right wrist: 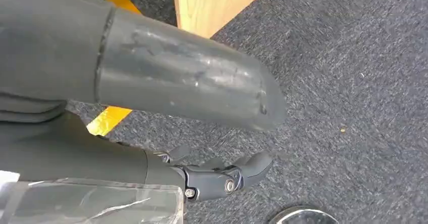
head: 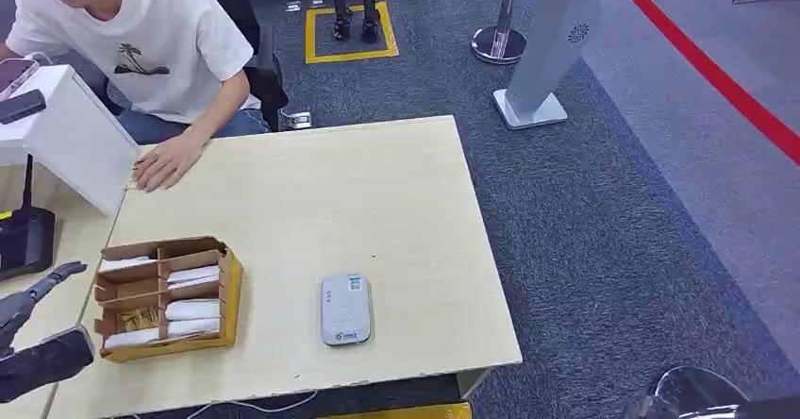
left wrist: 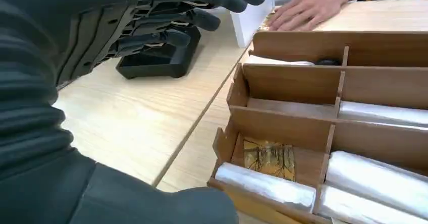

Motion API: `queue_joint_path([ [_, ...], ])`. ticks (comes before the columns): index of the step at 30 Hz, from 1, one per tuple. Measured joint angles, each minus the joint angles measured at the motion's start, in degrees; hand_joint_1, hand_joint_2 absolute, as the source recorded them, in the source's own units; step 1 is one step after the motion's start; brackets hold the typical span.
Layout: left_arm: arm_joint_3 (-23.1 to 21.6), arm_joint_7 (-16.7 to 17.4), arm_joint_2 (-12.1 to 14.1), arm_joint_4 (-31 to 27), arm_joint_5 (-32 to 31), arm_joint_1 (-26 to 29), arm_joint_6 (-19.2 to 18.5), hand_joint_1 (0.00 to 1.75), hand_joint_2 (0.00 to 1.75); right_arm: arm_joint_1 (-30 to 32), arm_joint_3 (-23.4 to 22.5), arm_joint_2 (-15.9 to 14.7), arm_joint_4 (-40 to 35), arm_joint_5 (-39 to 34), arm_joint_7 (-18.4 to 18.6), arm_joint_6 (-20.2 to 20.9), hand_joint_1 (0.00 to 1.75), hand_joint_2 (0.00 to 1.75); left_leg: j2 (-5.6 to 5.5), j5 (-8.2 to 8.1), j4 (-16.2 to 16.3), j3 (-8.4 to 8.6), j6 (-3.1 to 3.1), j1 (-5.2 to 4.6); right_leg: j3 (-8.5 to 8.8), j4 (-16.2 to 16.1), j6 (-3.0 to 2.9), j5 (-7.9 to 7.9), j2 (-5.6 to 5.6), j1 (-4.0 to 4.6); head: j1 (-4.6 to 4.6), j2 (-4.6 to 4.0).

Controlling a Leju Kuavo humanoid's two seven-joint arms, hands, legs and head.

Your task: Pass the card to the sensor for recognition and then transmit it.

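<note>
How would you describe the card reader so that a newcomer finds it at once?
Start at the light wooden table. Near its front edge, right of the cardboard divider box, lies the sensor. It is the lone flat grey device with rounded corners, standing apart from everything else.

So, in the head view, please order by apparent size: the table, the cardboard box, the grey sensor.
1. Table, by far the largest.
2. Cardboard box, with several compartments.
3. Grey sensor, the smallest.
The box and sensor lie at a similar distance from the camera, so this ranking seems safe.
</note>
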Motion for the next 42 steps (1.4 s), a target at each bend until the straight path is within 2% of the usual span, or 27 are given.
queue_joint_path([
  [3,0.52,-0.94,-6.89,-1.99,-7.94,4.38,4.50,0.00,1.75,0.57,0.00,0.02,0.02,-0.17,0.00,0.20,0.00,0.00,0.15,-0.10,-0.07,0.24,0.04,-0.27,0.04,0.01,0.04,-0.04,0.15,-0.17,-0.24,-0.02],
  [5,0.52,-1.16,-10.43,-3.13,-10.58,7.13,5.77,0.00,1.75,1.11,0.00,0.02,0.04,-0.17,0.00,0.35,0.00,0.00,0.13,-0.10,-0.04,0.15,0.04,-0.16,0.01,-0.03,0.03,-0.05,0.13,-0.15,-0.11,0.00],
  [11,1.26,-1.20,-16.81,-5.02,-12.21,10.71,6.91,0.00,1.75,1.24,-0.02,0.02,0.04,0.11,-0.28,0.42,0.00,0.00,-0.05,-0.12,-0.04,0.13,0.08,-0.20,0.07,-0.05,0.10,-0.10,-0.05,-0.17,-0.05,0.00],
  [17,1.97,-1.35,-20.21,-5.29,-12.67,11.47,6.49,0.00,1.75,1.17,0.02,0.02,0.02,0.52,-0.42,0.42,0.00,0.00,-0.10,-0.11,-0.05,0.15,0.08,-0.19,0.09,-0.03,0.10,-0.10,-0.11,-0.16,-0.07,-0.02],
  [25,2.62,-1.90,-22.70,-5.29,-13.02,11.36,5.51,0.00,1.75,1.19,0.02,0.02,0.02,0.72,-0.44,0.39,0.00,0.00,-0.11,-0.10,-0.05,0.15,0.09,-0.18,0.10,-0.03,0.10,-0.10,-0.11,-0.16,-0.07,-0.02],
  [33,3.21,-2.03,-23.64,-5.27,-14.84,11.01,4.13,0.00,1.75,1.18,0.02,0.02,0.02,1.07,-0.42,0.33,0.00,0.00,-0.11,-0.10,-0.05,0.15,0.09,-0.18,0.09,-0.03,0.09,-0.10,-0.11,-0.16,-0.04,0.00],
  [36,4.44,-0.56,-22.09,-5.27,-14.31,11.06,2.16,0.00,1.75,1.14,0.13,0.00,0.02,1.36,-0.37,0.33,0.00,0.00,-0.11,-0.10,-0.04,0.16,0.08,-0.15,0.09,-0.03,0.09,-0.10,-0.11,-0.14,-0.07,0.00],
  [42,8.13,1.38,-15.76,-5.20,-14.36,9.41,-2.82,0.00,1.75,0.57,0.87,-0.15,0.02,1.92,-0.11,0.07,0.00,0.00,-0.15,-0.05,-0.05,0.17,0.04,-0.12,0.09,0.00,0.08,-0.09,-0.14,-0.12,-0.05,-0.02],
])
